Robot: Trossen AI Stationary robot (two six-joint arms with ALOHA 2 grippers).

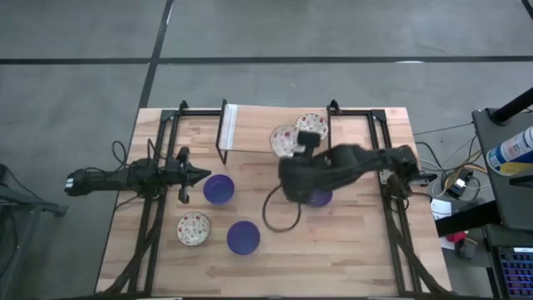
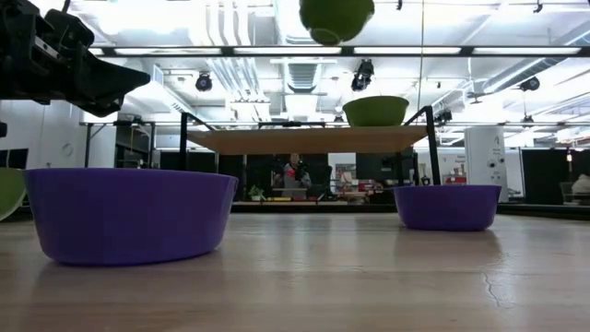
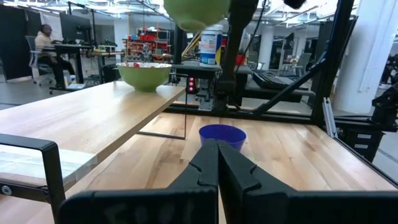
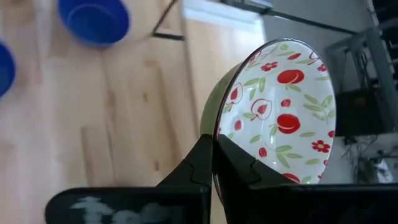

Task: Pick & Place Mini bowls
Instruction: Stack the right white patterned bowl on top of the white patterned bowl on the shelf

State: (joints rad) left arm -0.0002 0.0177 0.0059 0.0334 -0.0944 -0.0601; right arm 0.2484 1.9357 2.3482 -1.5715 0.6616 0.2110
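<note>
The patterned bowl [image 4: 277,109] hangs tilted in the air over the front edge of the raised shelf, its rim pinched by the right tool [image 4: 214,163], whose jaws are closed on the thin edge. It looks rigid, glossy and light, probably slippery and breakable, so a rim pinch seems the only hold. A second patterned bowl [image 1: 311,124] sits on the raised shelf [image 1: 250,129] at the far side, another [image 1: 193,227] near left. Blue bowls [image 1: 219,189] rest below. The left tool [image 1: 202,174] waits fully closed and empty, just left of one blue bowl.
</note>
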